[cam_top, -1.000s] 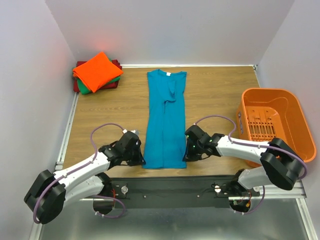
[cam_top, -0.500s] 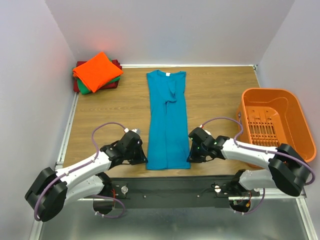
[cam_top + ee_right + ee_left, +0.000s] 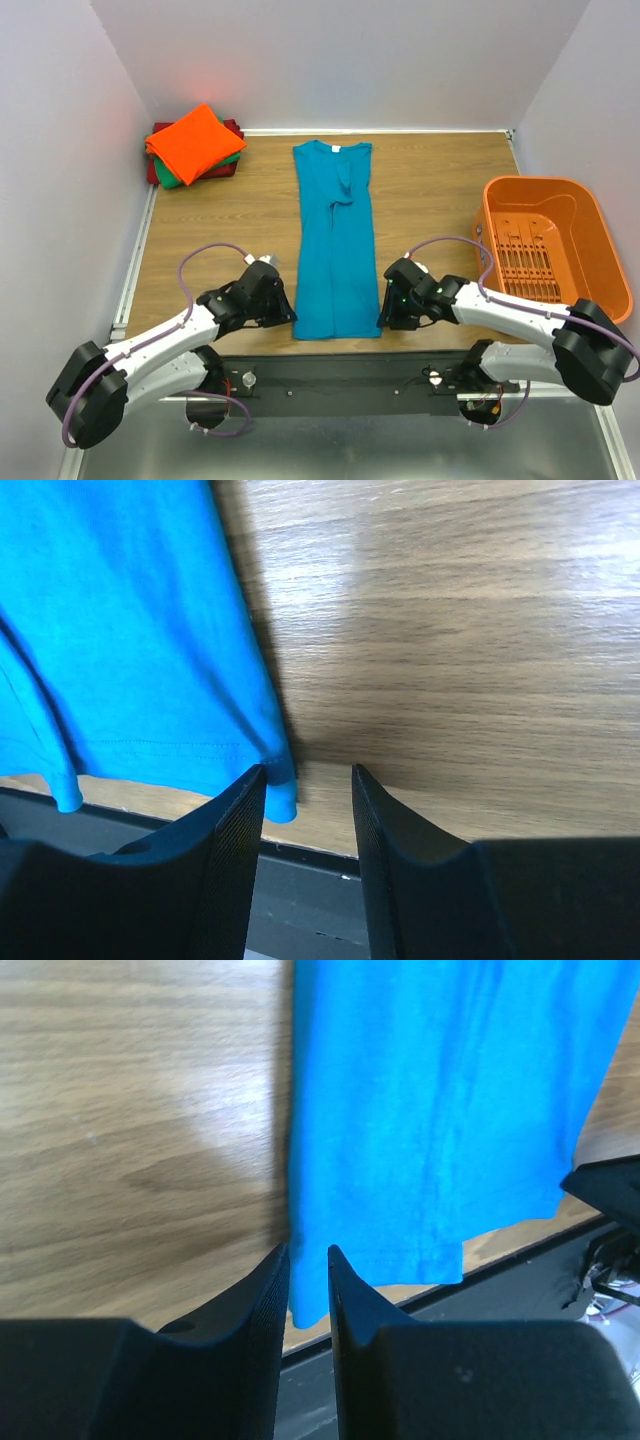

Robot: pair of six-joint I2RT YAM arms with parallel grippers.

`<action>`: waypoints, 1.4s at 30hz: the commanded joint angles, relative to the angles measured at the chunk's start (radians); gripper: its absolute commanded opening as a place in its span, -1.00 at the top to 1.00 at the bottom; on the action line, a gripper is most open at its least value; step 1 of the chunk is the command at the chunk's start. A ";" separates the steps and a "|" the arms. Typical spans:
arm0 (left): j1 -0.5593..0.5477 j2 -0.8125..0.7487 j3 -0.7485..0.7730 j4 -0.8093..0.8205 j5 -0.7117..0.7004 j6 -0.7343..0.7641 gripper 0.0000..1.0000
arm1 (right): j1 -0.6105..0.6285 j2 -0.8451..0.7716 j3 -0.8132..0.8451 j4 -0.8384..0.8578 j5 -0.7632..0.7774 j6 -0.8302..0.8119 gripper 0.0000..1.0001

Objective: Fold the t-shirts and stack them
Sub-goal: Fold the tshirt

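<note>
The teal-blue t-shirt [image 3: 335, 240] lies folded into a long narrow strip down the middle of the wooden table, collar at the far end and hem at the near edge. My left gripper [image 3: 288, 312] is at the hem's left corner. In the left wrist view [image 3: 308, 1260] its jaws are slightly open with the teal cloth [image 3: 440, 1110] lying unheld at their tips. My right gripper [image 3: 388, 312] is at the hem's right corner. In the right wrist view [image 3: 308, 780] it is open, and the shirt's corner [image 3: 120, 650] rests against its left finger only.
A stack of folded shirts sits at the far left corner: bright orange [image 3: 195, 140] on top, green [image 3: 176, 180] and dark red [image 3: 234, 128] beneath. An orange slotted basket [image 3: 545, 245] stands at the right edge. The near table edge and black rail lie just below the hem.
Both grippers and the shirt's hem have shifted a little to the right. The right gripper now sits just off the hem's right corner.
</note>
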 commanded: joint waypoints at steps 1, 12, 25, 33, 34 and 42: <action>-0.016 -0.005 0.016 -0.066 -0.043 -0.042 0.41 | -0.006 0.022 0.008 -0.008 -0.012 -0.032 0.05; -0.117 0.052 0.003 -0.053 -0.035 -0.107 0.39 | -0.006 -0.004 -0.097 0.082 -0.128 -0.018 0.08; -0.166 0.127 0.023 -0.010 -0.050 -0.086 0.73 | -0.006 -0.067 -0.141 0.088 -0.145 0.024 0.43; -0.139 0.188 0.265 0.003 -0.142 0.077 1.00 | -0.005 -0.070 0.026 0.062 -0.064 -0.022 0.78; -0.130 0.201 0.287 -0.002 -0.145 0.088 1.00 | -0.006 -0.056 0.078 0.056 -0.032 -0.035 0.78; -0.016 0.250 0.327 0.053 -0.090 0.154 1.00 | -0.018 0.105 0.228 0.029 0.078 -0.114 0.81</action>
